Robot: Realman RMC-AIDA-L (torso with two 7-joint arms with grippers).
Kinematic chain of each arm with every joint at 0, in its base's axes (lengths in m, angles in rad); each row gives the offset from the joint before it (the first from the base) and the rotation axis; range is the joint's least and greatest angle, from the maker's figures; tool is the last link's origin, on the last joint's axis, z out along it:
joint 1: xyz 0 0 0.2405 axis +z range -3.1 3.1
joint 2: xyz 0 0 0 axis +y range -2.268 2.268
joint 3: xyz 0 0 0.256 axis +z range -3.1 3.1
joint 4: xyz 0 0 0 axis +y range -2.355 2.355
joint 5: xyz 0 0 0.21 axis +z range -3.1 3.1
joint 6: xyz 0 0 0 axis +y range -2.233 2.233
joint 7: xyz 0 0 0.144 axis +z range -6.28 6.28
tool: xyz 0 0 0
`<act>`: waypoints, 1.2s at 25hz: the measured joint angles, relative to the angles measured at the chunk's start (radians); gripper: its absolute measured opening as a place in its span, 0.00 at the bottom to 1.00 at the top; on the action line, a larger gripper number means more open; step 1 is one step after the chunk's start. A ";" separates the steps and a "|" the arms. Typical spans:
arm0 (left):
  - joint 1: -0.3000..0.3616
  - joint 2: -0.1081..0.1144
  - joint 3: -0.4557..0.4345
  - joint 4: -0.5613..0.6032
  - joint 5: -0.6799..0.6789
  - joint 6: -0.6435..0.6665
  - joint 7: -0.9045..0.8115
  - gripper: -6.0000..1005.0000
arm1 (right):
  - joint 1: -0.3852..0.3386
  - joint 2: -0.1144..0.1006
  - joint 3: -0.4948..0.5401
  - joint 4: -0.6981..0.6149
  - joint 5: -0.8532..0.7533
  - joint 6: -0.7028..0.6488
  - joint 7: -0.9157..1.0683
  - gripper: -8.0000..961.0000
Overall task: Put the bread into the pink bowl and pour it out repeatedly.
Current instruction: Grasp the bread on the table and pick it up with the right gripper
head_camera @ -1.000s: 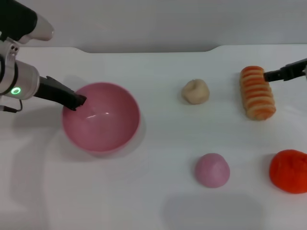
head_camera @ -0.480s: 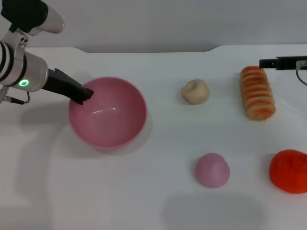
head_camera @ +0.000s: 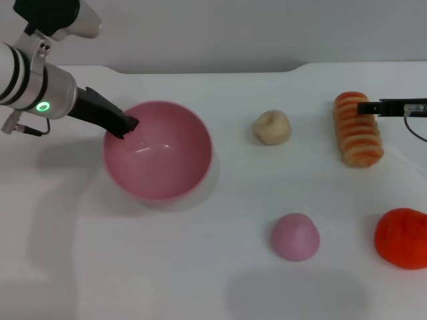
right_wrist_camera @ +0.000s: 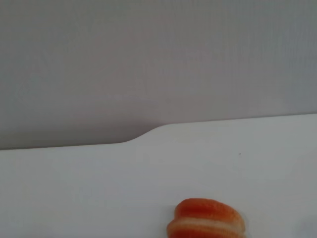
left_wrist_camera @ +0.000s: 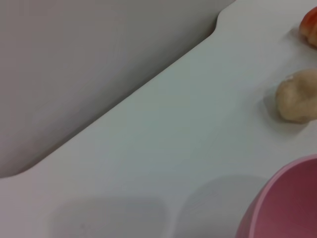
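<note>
on the right side of the white table [head_camera: 220, 267], bread [head_camera: 358, 129] lying flat, striped orange and cream, long axis running away from the robot toward the back edge. right end effector [head_camera: 373, 107] reaching in from the right edge, tip over the far half of the loaf, crossing that long axis almost square. only a thin dark tip showing, so opening not readable: cannot tell whether spread or closed, nothing seen held. right wrist view catching just the far end of the loaf near the lower edge, table beyond it.

over on the left, pink bowl [head_camera: 159, 150] upright and empty, mouth tipped a little toward the camera. left end effector [head_camera: 127, 124] pinched closed on the bowl's far-left rim, dark tip hooked over the edge, arm slanting down from the upper left. left wrist view showing a curve of pink rim at its corner.

between the two, small beige bun [head_camera: 272, 127], well apart from both. nearer the robot, pink dome [head_camera: 295, 236] and red lump [head_camera: 401, 237], not part of the job.

key relation: bread directly beneath and just left of the right tip, bowl well apart across the table to the left. right arm clearly the nearer one for the pick. judging by the layout, next step likely a drop onto the loaf across its narrow width, then a long carry left past the bun to the bowl. bread not yet in the bowl.
</note>
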 joint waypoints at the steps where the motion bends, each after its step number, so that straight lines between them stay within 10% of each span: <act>1: -0.002 0.000 0.003 -0.001 0.000 0.000 0.000 0.04 | 0.000 0.000 0.000 0.000 0.000 0.000 0.000 0.83; 30: -0.031 -0.003 0.061 -0.003 -0.001 -0.001 -0.027 0.04 | 0.054 0.001 -0.068 0.152 0.004 0.097 -0.001 0.82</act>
